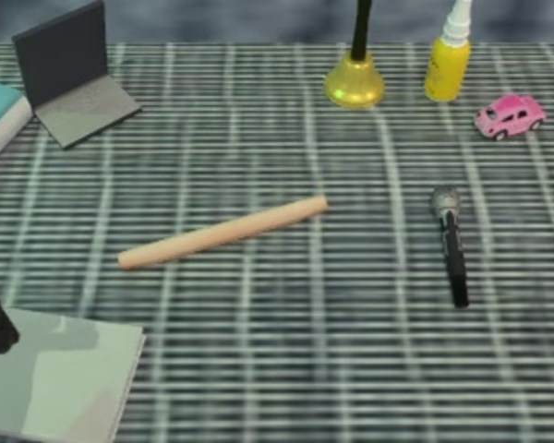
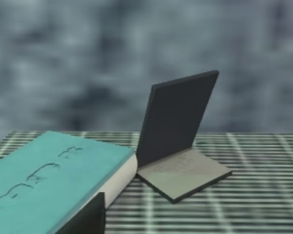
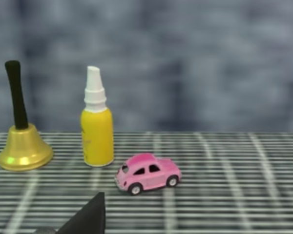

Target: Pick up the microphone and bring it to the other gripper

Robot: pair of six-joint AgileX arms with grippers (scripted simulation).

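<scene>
Black and slim, the microphone [image 1: 451,244] lies flat on the striped table [image 1: 286,351], far from any fingers. It looks light, stiff and smooth; I would hold its thin stick, not the round grey mesh head. Whether either arm's fingers are apart, I cannot tell.
</scene>
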